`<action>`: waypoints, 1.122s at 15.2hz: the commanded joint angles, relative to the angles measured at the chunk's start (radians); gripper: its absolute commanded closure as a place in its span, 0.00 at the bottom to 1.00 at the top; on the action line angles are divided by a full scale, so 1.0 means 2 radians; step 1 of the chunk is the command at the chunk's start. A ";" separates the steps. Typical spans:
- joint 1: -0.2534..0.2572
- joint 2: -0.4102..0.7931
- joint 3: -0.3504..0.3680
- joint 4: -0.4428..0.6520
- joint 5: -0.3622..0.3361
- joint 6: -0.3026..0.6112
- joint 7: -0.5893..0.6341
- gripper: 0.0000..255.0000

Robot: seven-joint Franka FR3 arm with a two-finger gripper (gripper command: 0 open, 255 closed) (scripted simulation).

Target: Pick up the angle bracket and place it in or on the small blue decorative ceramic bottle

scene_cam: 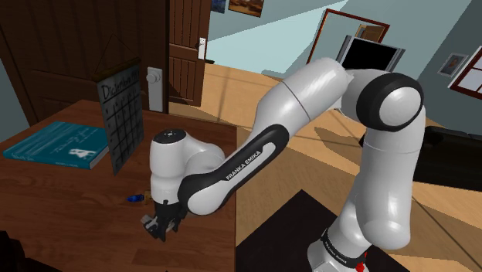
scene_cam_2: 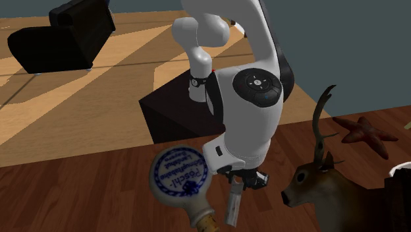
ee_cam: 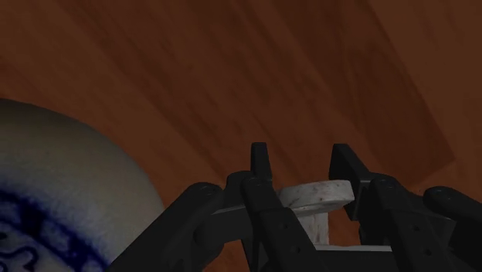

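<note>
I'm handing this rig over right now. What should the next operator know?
Gripper: down low at the table, set around the bracket; the views don't settle whether it has a grip.
Bracket: pale grey, at the gripper, not in or on the bottle.
Bottle: whitish with blue print, on the table close beside the gripper.
Done: the gripper is at the bracket.
Left: confirm the grasp, lift the bracket, carry it the short way to the bottle and set it there.
</note>
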 commanded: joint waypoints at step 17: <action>-0.018 -0.083 0.021 0.029 0.051 -0.104 -0.029 1.00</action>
